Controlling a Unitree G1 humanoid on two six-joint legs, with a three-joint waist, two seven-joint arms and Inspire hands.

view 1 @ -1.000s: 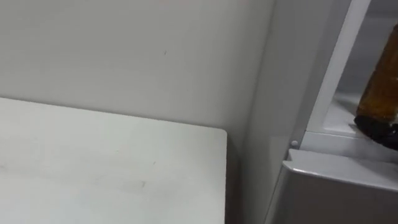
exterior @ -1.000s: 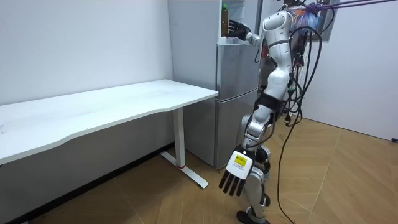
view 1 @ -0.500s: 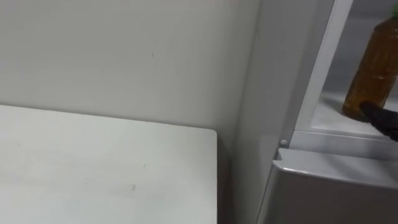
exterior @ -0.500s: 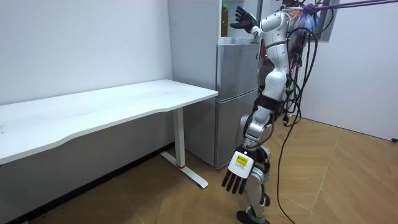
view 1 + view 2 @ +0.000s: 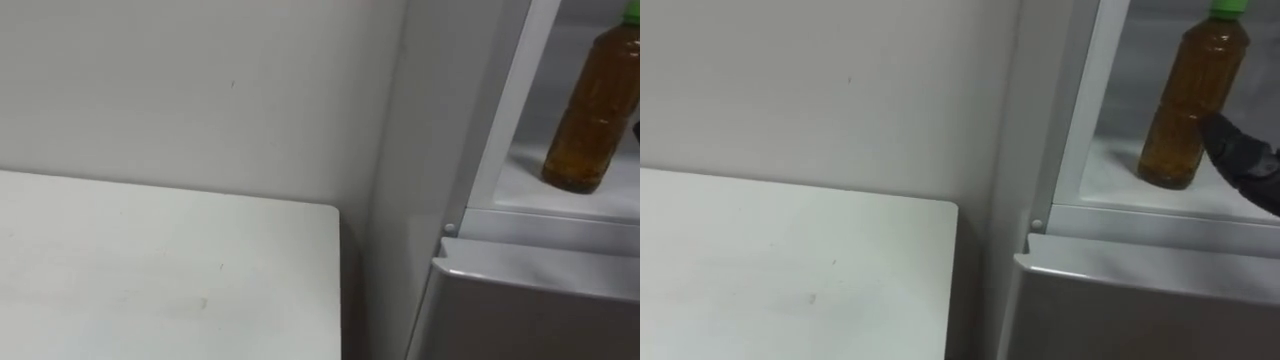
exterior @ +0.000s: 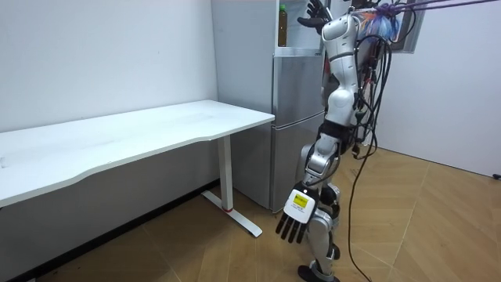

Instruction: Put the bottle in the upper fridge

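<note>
Robot's standing right up at the tall grey fridge (image 6: pixel 296 125), w/ the long white table (image 6: pixel 156 129) off to the room view's left. The amber plastic bottle w/ green cap (image 5: pixel 1185 100) is already in the upper compartment, upright on the white shelf (image 5: pixel 1105 170) near its front edge, long axis vertical. Right hand (image 5: pixel 1250 165) is up at shelf level, dark fingers straight, holding nothing. It's just to the bottle's right, fingertips v. close, can't tell if touching. Left hand (image 6: pixel 292 227) hangs low by the leg, fingers straight, empty, well apart from the bottle. Placing looks done. Prob. next: clear the right hand rightward w/o tipping the bottle.
</note>
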